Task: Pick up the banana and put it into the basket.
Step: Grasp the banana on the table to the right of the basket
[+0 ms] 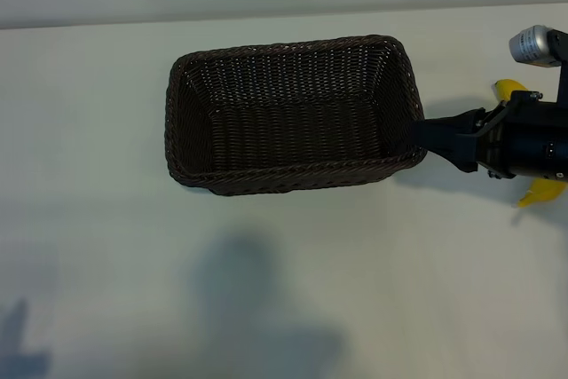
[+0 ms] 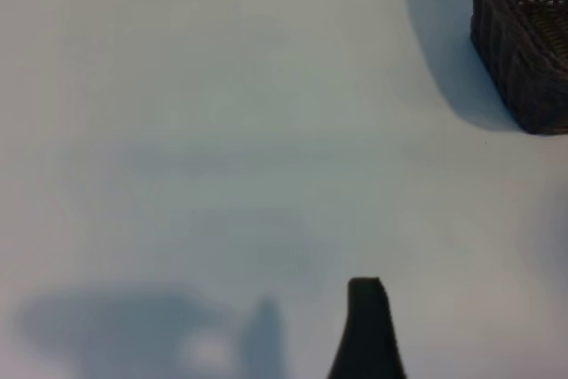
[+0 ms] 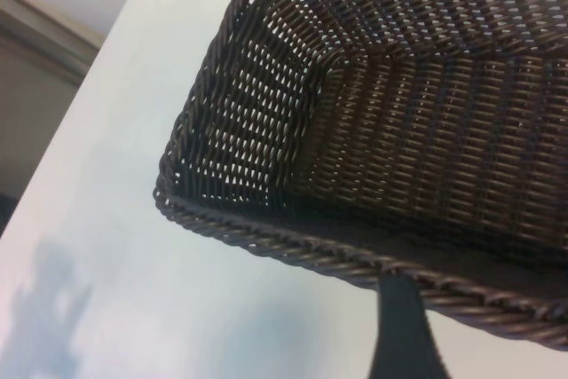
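Observation:
The dark brown woven basket (image 1: 288,170) stands on the white table, its inside empty, and fills the right wrist view (image 3: 417,130). The banana (image 1: 508,89) lies on the table to the basket's right. Only its two yellow ends show, because the right arm covers its middle. My right gripper (image 1: 417,135) reaches over the banana to the basket's right rim. One dark finger (image 3: 401,326) shows at the braided rim, and nothing is held. My left gripper is off the exterior view. Its one visible finger (image 2: 366,330) hangs over bare table, holding nothing.
A corner of the basket (image 2: 524,42) shows at the edge of the left wrist view. The table's far edge (image 1: 266,15) runs behind the basket. Shadows of the arms fall on the white table (image 1: 266,308) in front.

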